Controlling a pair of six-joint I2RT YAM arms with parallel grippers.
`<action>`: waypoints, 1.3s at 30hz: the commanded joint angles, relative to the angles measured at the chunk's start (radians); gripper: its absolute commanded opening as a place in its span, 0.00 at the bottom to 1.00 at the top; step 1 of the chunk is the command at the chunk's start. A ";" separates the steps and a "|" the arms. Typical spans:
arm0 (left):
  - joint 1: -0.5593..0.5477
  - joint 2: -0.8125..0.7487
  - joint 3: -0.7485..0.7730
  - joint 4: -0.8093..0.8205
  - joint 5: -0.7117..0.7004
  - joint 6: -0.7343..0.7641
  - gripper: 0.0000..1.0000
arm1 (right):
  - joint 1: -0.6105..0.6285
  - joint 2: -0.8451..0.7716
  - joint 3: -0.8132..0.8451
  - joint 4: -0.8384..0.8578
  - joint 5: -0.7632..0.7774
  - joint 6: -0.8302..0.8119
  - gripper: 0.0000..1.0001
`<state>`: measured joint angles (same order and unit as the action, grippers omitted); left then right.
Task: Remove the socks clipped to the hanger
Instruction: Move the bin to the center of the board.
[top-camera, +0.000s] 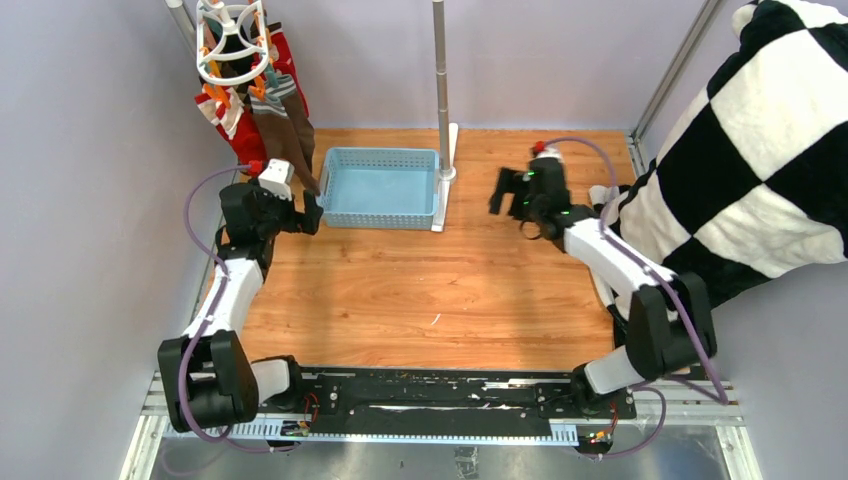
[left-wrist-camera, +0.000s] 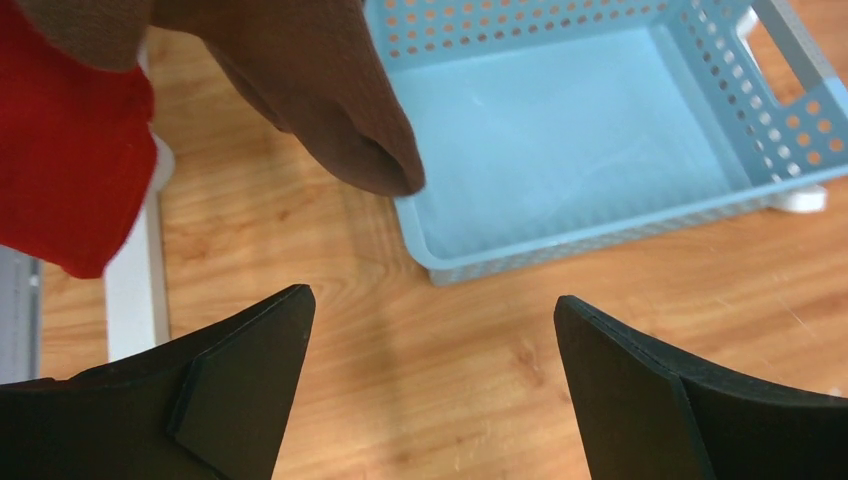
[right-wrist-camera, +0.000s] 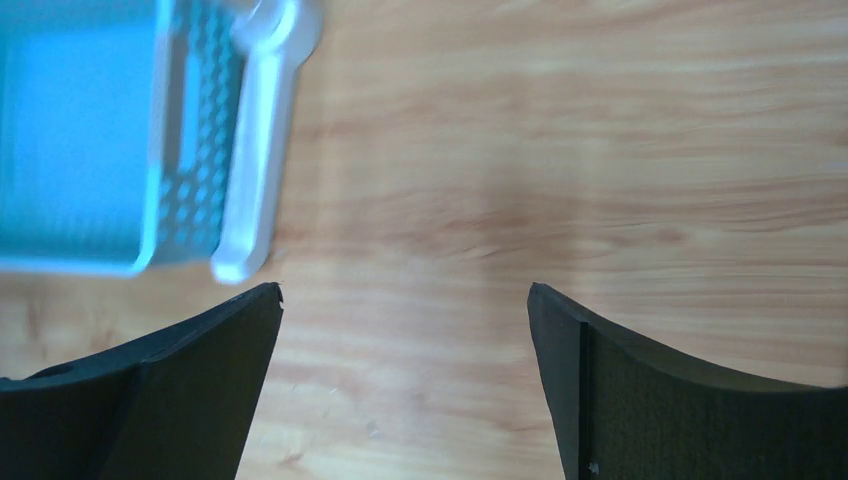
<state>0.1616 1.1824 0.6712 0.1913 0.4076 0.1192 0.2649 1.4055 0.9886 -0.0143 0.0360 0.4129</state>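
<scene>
the socks (top-camera: 262, 115) hang in a bunch at the far left corner of the bench (top-camera: 430, 290), pegged under the hanger (top-camera: 232, 40), a white ring of a thing high against the wall. they dangle toes down, so their long axis runs near enough straight up and down.

the left claw (top-camera: 305, 208) sits just beneath and in front of them, gaping as wide as it goes with nothing in it. through its own camera the brown sock (left-wrist-camera: 320, 90) drops its toe ahead of the left claw (left-wrist-camera: 430, 310) and a little to its left, over the near corner of the blue basket (left-wrist-camera: 600, 235), while the red sock (left-wrist-camera: 60, 170) hangs further left. neither touches the fingers. i'd say this arm has to go up and forward to reach the cloth.

the right claw (top-camera: 503, 192) is spread just as wide and empty too, well apart from the bunch, beyond the basket and the grey pole (top-camera: 441, 90) of the rail stand. its camera shows only wood and a corner of the basket, so the left arm is plainly the nearer.

the hanger's top is cut off by the frame. the socks overlap, and i can't count them or tell which peg grips which. whether the brown toe brushes the basket rim i can't say.
</scene>
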 joint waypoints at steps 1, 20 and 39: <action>0.023 0.001 0.121 -0.391 0.111 0.056 1.00 | 0.198 0.119 0.119 -0.150 0.048 0.009 0.98; 0.328 0.285 0.477 -0.941 0.223 0.165 1.00 | 0.367 0.705 0.754 -0.282 0.059 -0.003 0.61; 0.346 0.225 0.496 -0.944 0.084 0.165 1.00 | 0.516 0.459 0.394 -0.347 0.171 0.129 0.06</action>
<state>0.4973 1.4258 1.1297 -0.7406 0.5262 0.2779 0.7139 1.9682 1.4982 -0.2680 0.1421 0.4637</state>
